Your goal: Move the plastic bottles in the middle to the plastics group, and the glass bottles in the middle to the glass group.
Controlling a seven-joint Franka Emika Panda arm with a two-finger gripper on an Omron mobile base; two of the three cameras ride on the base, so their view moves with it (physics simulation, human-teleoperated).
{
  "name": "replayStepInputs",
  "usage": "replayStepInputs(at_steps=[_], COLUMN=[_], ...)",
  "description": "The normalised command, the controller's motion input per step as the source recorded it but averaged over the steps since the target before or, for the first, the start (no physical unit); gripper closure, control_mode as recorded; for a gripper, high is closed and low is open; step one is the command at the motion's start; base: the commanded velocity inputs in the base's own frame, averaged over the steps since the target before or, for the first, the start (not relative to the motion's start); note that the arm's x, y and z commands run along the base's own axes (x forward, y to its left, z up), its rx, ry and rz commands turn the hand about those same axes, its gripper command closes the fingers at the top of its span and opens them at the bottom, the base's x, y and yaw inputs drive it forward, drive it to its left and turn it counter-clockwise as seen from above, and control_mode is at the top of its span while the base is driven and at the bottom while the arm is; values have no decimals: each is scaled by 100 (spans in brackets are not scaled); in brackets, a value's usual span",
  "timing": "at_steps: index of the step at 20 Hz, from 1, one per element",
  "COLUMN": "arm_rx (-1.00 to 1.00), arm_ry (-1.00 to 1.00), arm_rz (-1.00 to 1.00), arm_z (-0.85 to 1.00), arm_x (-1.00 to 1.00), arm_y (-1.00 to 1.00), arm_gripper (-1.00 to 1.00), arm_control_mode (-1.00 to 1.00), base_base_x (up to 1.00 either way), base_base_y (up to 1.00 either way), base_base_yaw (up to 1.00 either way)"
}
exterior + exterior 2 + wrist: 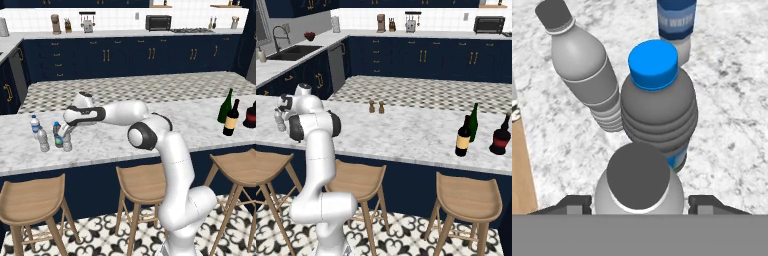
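Note:
My gripper [66, 134] is at the counter's left end, shut on the clear grey unlabelled bottle [638, 182], which stands upright on the marble; a dark finger [574, 204] shows on each side of it. Touching it just beyond is the dark blue-capped bottle [657, 110] with a blue-green label. Past that stand the plain grey bottle [582, 65] and the blue-capped blue-label bottle [34, 124]. Far right, the dark wine bottle with a tan label [231, 118] stands beside the green wine bottle [225, 106] and the squat dark red bottle [251, 115].
Wooden stools [31, 200] line the near side of the marble island counter [115, 145]. Two small shakers [376, 107] stand mid-counter toward the far edge. The four plastic bottles are packed closely together near the counter's front-left.

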Motion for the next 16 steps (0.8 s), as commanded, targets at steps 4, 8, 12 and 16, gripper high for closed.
replayStepInputs(at_steps=[4, 8, 12, 16], arm_rx=[0, 0, 4, 4], arm_ry=[0, 0, 0, -1], arm_rz=[0, 0, 0, -3], arm_z=[0, 0, 0, 0], arm_x=[-1, -12, -51, -54], arm_y=[0, 0, -22, -43], arm_gripper=[-100, -100, -100, -100], arm_control_mode=[-100, -100, -100, -100], base_base_x=[0, 0, 0, 0], base_base_y=[0, 0, 0, 0], base_base_yaw=[0, 0, 0, 0])
